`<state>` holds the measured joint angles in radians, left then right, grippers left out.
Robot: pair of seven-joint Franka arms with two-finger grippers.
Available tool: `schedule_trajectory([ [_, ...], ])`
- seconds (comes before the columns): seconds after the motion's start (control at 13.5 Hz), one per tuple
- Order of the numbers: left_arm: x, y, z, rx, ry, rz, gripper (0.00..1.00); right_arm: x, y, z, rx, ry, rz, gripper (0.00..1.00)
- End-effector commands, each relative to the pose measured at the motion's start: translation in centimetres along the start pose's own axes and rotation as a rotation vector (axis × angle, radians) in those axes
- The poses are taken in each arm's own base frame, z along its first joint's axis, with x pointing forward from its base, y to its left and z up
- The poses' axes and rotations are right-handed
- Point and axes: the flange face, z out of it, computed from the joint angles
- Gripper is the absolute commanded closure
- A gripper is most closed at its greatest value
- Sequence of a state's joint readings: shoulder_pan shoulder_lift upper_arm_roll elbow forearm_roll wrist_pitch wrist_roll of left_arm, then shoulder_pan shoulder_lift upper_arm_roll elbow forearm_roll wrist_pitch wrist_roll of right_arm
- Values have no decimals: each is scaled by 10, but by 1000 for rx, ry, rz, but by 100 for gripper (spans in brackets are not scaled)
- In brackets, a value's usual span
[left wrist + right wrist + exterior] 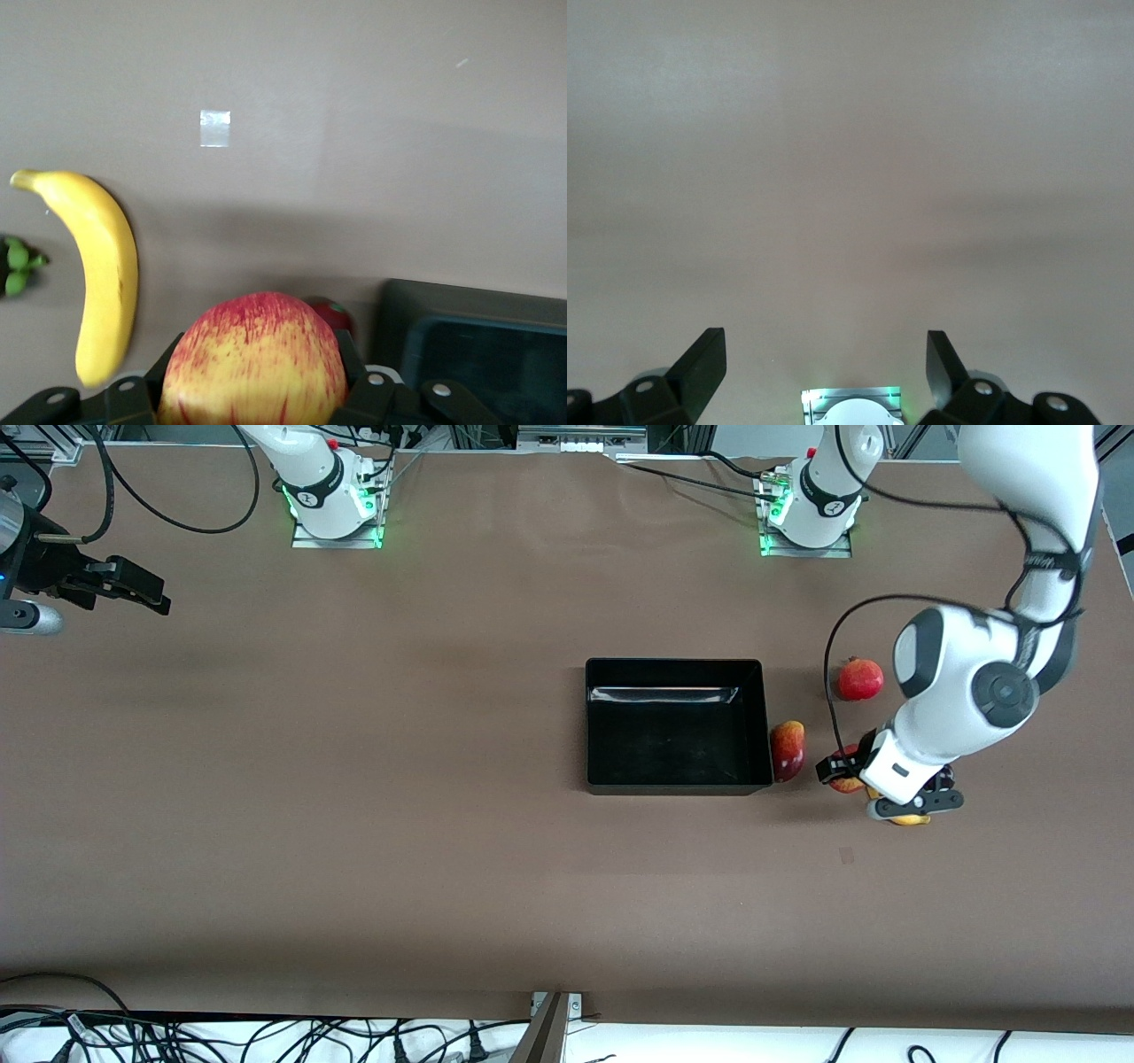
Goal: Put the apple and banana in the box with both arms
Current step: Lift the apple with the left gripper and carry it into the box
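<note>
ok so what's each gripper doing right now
left gripper: shut on the apple, beside the box.
right gripper: open, holding nothing, waiting at the right arm's end of the table.

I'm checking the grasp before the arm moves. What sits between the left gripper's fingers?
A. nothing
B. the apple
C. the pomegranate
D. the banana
B: in the left wrist view the red-and-yellow apple sits clamped between the left gripper fingers, while the banana lies apart on the table.
</note>
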<state>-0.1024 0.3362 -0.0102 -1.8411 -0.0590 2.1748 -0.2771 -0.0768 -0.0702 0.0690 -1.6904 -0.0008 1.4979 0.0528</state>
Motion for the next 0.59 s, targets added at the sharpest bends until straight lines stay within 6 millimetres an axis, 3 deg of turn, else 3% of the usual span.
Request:
schedule_trajectory([
  [0.0, -12, 28, -24, -23, -6, -63, 97, 1, 0, -3, 3, -10, 2, 0],
  [0.22, -31, 69, -24, -17, -12, -90, 100, 0, 0, -4, 3, -8, 2, 0],
  [0.44, -44, 87, -18, 16, -15, -49, 100, 1, 0, -3, 3, -10, 2, 0],
  [0.52, -54, 101, -13, 27, -22, -19, 100, 1, 0, -3, 3, -10, 0, 0],
])
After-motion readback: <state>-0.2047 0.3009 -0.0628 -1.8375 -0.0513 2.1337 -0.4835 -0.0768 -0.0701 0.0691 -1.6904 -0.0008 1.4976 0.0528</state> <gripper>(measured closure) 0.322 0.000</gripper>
